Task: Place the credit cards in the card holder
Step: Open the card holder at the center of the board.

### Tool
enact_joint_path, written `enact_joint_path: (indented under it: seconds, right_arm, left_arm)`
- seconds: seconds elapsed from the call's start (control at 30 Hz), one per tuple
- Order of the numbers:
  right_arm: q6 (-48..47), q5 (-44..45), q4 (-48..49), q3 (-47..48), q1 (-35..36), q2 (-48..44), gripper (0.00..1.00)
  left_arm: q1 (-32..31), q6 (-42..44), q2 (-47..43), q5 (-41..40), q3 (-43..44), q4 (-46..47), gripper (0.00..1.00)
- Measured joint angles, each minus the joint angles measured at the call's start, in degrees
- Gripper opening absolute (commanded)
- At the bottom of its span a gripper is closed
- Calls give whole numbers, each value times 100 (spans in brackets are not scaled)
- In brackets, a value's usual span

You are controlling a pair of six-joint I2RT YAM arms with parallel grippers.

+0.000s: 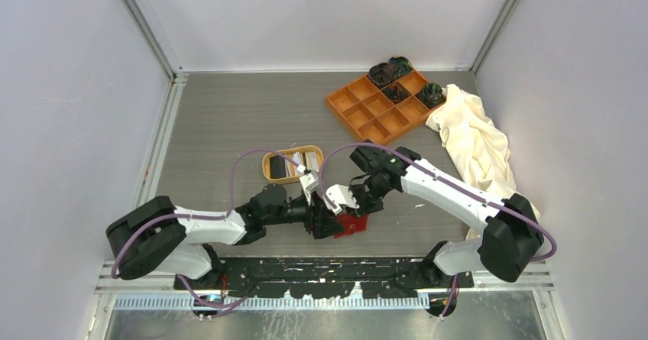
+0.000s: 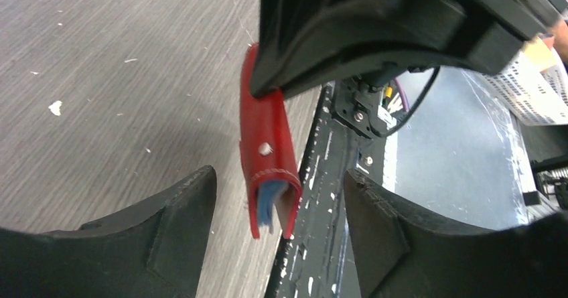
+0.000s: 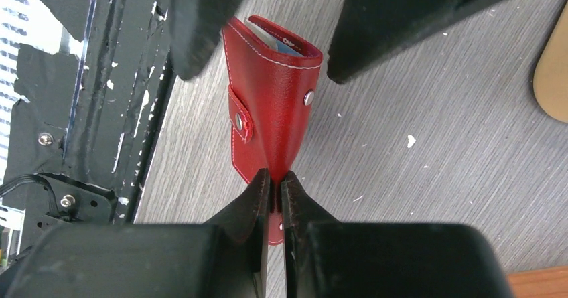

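Right pincer [image 3: 274,194] is pinching the red card holder [image 3: 274,104] shut-jawed by one end, holding it on edge at the bench's [image 3: 435,144] near side. Left pincer [image 2: 280,181] is standing open, straddling the free end without touching it, with the holder's long axis running 12 to 6 o'clock in that wrist view. Credit cards [image 1: 294,164] are lying in the dish [image 1: 267,173], about 10 o'clock from the holder.

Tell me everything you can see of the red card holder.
The card holder is a small red, leather-look wallet with white stitching, a side tab and two metal snap studs. It is folded almost shut and stands on edge over the grey table, near its front edge. Blue lining and a pale insert show at the gaping end. The right hand pinches the opposite end, shut on it. The left hand is open, one finger either side of the gaping end, not touching.
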Motion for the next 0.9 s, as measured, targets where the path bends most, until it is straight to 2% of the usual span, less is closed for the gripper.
enact_joint_path:
  seconds: [0.2, 0.27, 0.3, 0.37, 0.4, 0.43, 0.5, 0.67, 0.77, 0.9]
  right_arm:
    - [2, 81, 11, -2, 92, 0, 2]
    - [2, 79, 11, -2, 92, 0, 2]
    - [4, 79, 11, 0, 92, 0, 2]
    - [11, 76, 11, 0, 92, 0, 2]
    - [17, 79, 9, 0, 92, 0, 3]
    - [22, 120, 4, 0, 92, 0, 3]
    - [48, 208, -116, -2, 70, 0, 6]
    - [247, 328, -162, -4, 66, 2, 32]
    - [577, 177, 39, 59, -81, 2, 43]
    - [911, -177, 203, 184, -654, -103, 55]
  left_arm:
    - [-7, 188, 199, -361, 50, 35, 68]
    - [-7, 271, 205, -402, 55, 37, 61]
    - [-7, 286, 234, -382, 63, 48, 52]
    - [-7, 249, 387, -256, 133, 105, 19]
    - [-9, 188, 533, -164, 188, 199, 7]
    - [-9, 133, 688, -50, 243, 321, 1]
    - [-11, -11, 1012, 105, 308, 625, 0]
    - [-11, -350, 1434, 20, 140, 1521, 0]
    - [-55, -605, 1357, -680, -348, 2057, 0]
    - [-219, -1003, 944, -2068, -835, 2063, 0]
